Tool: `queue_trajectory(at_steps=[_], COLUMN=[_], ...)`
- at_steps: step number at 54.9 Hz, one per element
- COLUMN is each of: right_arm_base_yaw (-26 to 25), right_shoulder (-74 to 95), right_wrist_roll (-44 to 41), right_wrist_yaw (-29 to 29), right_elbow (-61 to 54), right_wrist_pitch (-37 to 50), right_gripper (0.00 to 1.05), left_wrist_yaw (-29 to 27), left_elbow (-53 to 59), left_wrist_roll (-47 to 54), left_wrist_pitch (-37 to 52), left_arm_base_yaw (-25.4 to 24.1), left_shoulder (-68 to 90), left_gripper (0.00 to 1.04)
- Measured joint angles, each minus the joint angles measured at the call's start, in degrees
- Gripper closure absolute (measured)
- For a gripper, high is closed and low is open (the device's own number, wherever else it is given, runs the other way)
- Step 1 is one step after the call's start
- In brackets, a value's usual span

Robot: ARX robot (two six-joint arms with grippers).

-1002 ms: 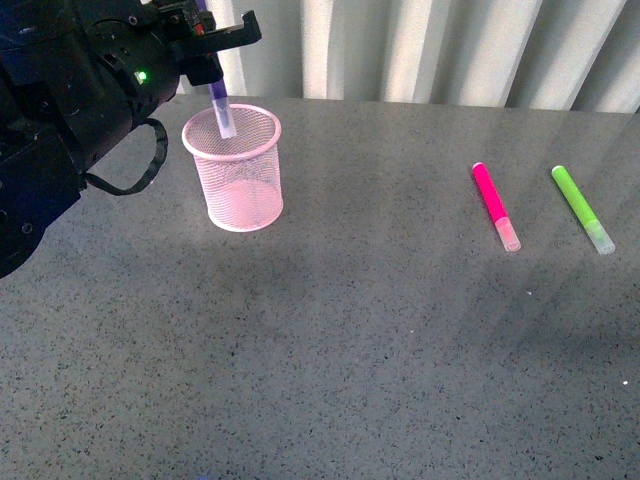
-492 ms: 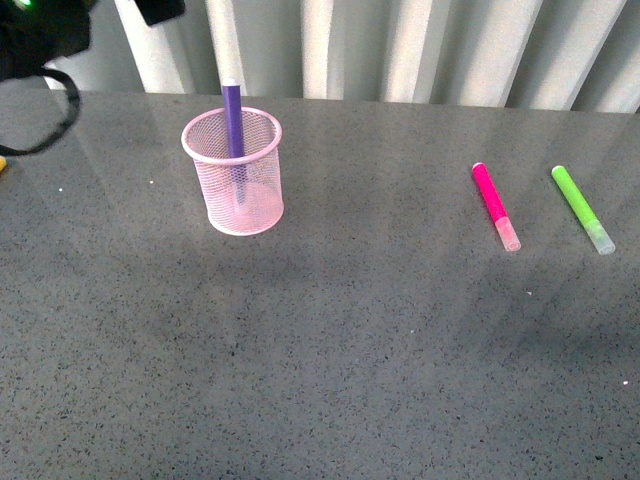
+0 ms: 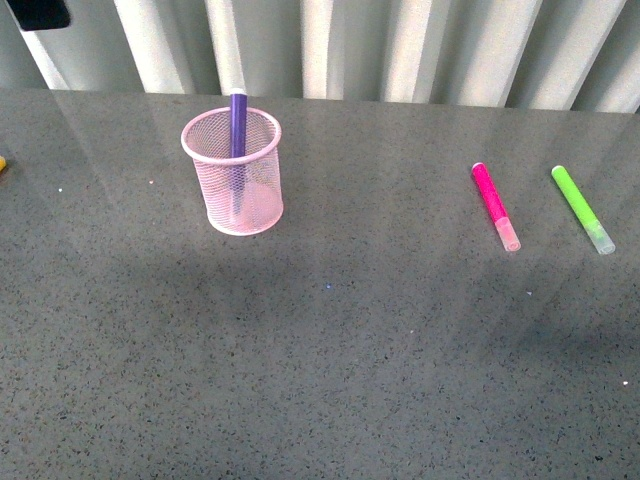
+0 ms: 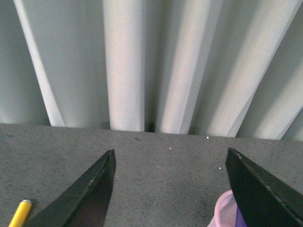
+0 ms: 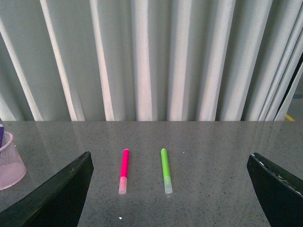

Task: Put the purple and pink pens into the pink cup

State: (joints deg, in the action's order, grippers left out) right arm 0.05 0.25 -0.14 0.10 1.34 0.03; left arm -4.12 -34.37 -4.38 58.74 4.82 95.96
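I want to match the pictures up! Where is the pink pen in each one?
Front view: the pink pen lies on the table at right, just left of the green pen.
Left wrist view: not in it.
Right wrist view: the pink pen lies on the table beside the green pen, clear cap nearer the camera.
Shared landmark: the pink cup shows in all three views.

Soft, fairly bright light falls from above; the table (image 3: pixel 330 350) carries pale streaks of glare mirroring the curtain (image 3: pixel 420 50), and a faint broad shadow lies before the cup (image 3: pixel 233 175). The front view is sharp. In both wrist views the fingers (image 4: pixel 92 194) are dark and soft-edged.
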Motion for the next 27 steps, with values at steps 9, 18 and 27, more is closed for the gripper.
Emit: queue_trajectory(at_steps=[9,18,27], right_arm_base_yaw=[0.00,-0.02,0.00], right_shoulder=[0.00,0.00,-0.02], right_wrist_roll=[0.00,0.00,0.00], right_wrist_yaw=[-0.02,-0.02,-0.02], right_elbow=[-0.02,-0.02,-0.02], right_wrist_pitch=[0.00,0.00,0.00], right_gripper=[0.07,0.07,0.07], left_wrist_yaw=[0.44,3.93,3.91], left_elbow=[10.01,18.95,23.39], left_wrist_roll=[3.04,3.54,3.80], left_wrist_pitch=[4.55,7.74,5.70], left_arm_base_yaw=[-1.07,-3.52,-4.79], left_shoulder=[-8.09,-12.87,-20.06], left_gripper=[0.62,0.96,1.01])
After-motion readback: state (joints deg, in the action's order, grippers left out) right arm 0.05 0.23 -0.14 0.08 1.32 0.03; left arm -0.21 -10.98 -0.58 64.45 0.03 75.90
